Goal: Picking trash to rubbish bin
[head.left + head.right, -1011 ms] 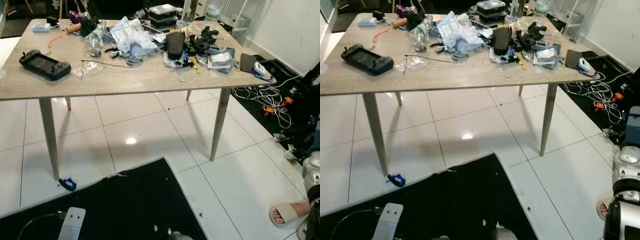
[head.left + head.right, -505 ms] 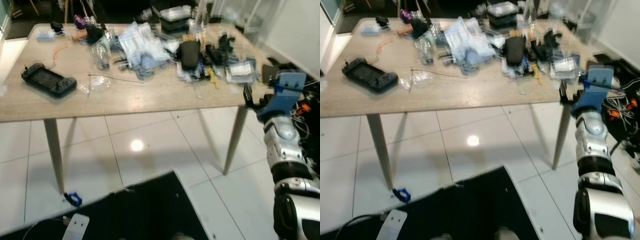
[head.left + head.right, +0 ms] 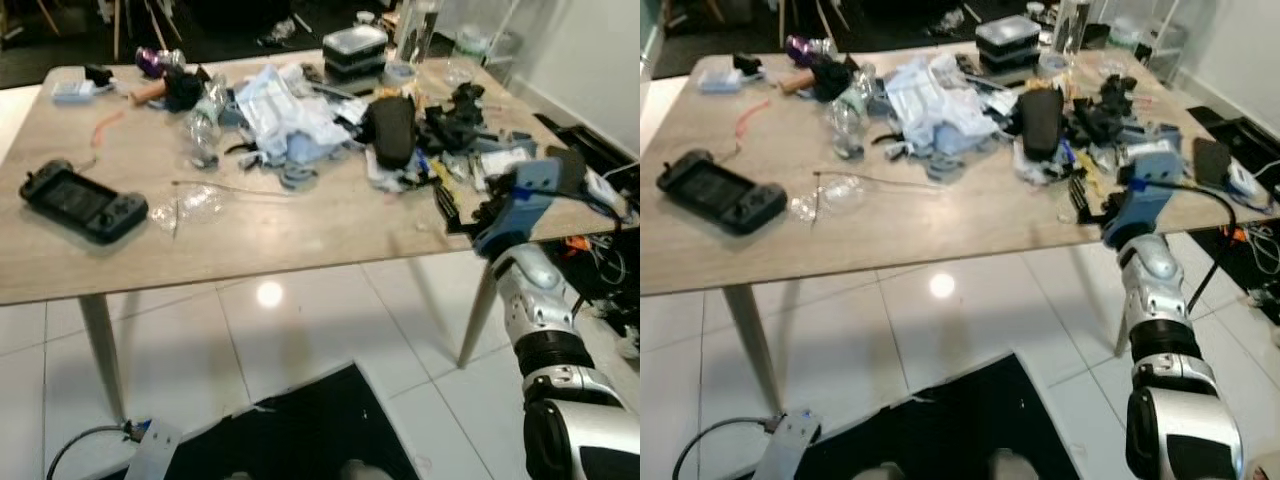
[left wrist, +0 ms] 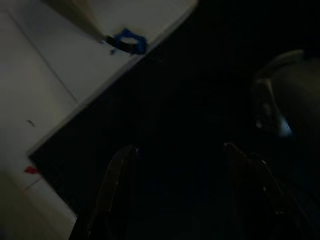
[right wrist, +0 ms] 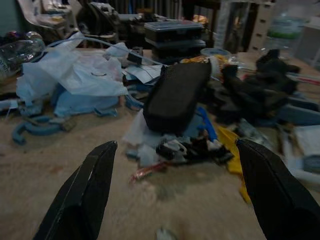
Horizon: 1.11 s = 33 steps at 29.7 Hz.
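Trash lies in a loose heap [image 3: 1040,150] across the far half of the wooden table [image 3: 890,235], just ahead of the right gripper [image 3: 1077,203] — small wrappers and scraps closest to the fingertips, a red-and-white wrapper [image 5: 150,171] nearest in the right wrist view. Straight beyond it a black pouch [image 5: 176,95] rests tilted on white and blue bits. Off toward one finger: crumpled white plastic bags [image 5: 80,75] over pale blue cloth. Toward the other finger: a dark tangled clump [image 5: 260,90] and something yellow [image 5: 232,145]. Further back, stacked black containers [image 5: 175,35]. Right gripper is raised over the table's near edge, fingers spread wide, nothing between them. Well away from it to the robot's left, a clear plastic bottle [image 3: 847,135], a crumpled clear wrapper [image 3: 825,195] with a thin black wire [image 3: 880,180], and a black game console [image 3: 720,192]. Left gripper [image 4: 180,195] hangs low over a black mat [image 4: 175,100] on white floor tile [image 4: 45,85] — fingers apart, empty; a small blue object [image 4: 127,42] sits at a table leg's foot.
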Tool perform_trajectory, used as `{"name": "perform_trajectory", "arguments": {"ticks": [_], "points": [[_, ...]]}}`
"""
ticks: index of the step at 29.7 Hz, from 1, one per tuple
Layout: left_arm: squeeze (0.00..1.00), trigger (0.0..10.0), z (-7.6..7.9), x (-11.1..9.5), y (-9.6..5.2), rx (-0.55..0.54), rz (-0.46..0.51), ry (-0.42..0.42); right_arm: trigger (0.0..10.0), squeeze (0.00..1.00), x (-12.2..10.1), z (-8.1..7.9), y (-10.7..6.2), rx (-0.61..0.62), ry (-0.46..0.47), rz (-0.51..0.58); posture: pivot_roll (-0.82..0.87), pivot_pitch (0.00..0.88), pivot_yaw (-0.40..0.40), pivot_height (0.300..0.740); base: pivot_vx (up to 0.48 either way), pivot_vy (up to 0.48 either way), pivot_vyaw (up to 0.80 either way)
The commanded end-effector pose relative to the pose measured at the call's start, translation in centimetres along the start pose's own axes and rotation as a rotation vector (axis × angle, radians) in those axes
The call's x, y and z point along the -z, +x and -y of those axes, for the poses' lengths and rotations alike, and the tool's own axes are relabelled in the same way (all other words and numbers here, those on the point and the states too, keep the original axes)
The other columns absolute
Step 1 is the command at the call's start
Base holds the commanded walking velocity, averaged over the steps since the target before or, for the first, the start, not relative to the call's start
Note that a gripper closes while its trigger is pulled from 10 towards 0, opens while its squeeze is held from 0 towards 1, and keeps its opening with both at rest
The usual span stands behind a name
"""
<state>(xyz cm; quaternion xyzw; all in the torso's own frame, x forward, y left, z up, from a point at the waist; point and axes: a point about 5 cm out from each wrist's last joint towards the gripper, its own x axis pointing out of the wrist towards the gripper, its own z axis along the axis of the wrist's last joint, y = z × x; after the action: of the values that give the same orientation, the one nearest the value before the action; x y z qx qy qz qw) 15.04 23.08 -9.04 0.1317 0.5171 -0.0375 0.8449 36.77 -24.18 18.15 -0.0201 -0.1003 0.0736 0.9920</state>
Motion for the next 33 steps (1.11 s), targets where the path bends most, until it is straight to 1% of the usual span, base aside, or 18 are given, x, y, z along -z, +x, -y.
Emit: {"name": "perform_trajectory", "arguments": {"ticks": [1,8,19,22,24,25,27,28,33], "points": [[0.00,10.0,0.4,0.9,-0.1,0.020,-0.035,0.011,10.0,0.00,0.4,0.4,-0.3,0.012,0.003,-0.024,-0.03,0.108,-0.013,0.740,0.345,0.000,0.00],[0.00,10.0,0.5,0.9,-0.1,0.025,-0.036,0.016,10.0,0.00,0.7,0.8,-0.4,0.039,-0.009,-0.053,-0.03,0.104,-0.016,0.740,0.347,0.000,0.00],[0.00,10.0,0.6,1.0,-0.1,0.028,-0.042,0.026,10.0,0.00,1.2,0.4,-0.5,0.017,-0.012,-0.085,-0.03,0.099,-0.017,0.740,0.338,0.000,0.00],[0.00,10.0,0.5,1.1,-0.1,0.017,-0.045,0.015,10.0,0.00,1.4,0.3,-0.5,0.016,-0.018,-0.098,-0.03,0.099,-0.017,0.740,0.000,0.000,0.00],[0.00,10.0,0.5,1.1,-0.1,0.021,-0.043,0.005,10.0,0.00,1.7,0.4,-0.6,0.030,-0.038,-0.116,-0.03,0.099,-0.017,0.740,0.000,0.000,0.00],[0.00,10.0,0.6,1.0,-0.1,0.031,-0.043,0.020,10.0,0.00,1.7,0.7,-0.7,0.053,-0.053,-0.124,-0.03,0.099,-0.017,0.740,0.000,0.000,0.00],[0.00,10.0,0.6,1.0,-0.1,0.034,-0.044,0.021,10.0,0.00,1.7,0.9,-0.8,0.068,-0.057,-0.124,-0.03,0.102,-0.013,0.740,0.000,-0.311,0.00],[0.00,10.0,0.6,1.1,-0.1,0.039,-0.046,0.018,10.0,0.00,1.6,1.3,-0.9,0.085,-0.061,-0.122,-0.03,0.102,-0.013,0.740,0.000,-0.465,0.00],[0.00,10.0,0.5,1.1,-0.1,0.039,-0.046,0.018,10.0,0.00,1.4,2.0,-1.2,0.111,-0.074,-0.124,-0.04,0.105,-0.008,0.740,0.000,-0.463,0.00]]}}
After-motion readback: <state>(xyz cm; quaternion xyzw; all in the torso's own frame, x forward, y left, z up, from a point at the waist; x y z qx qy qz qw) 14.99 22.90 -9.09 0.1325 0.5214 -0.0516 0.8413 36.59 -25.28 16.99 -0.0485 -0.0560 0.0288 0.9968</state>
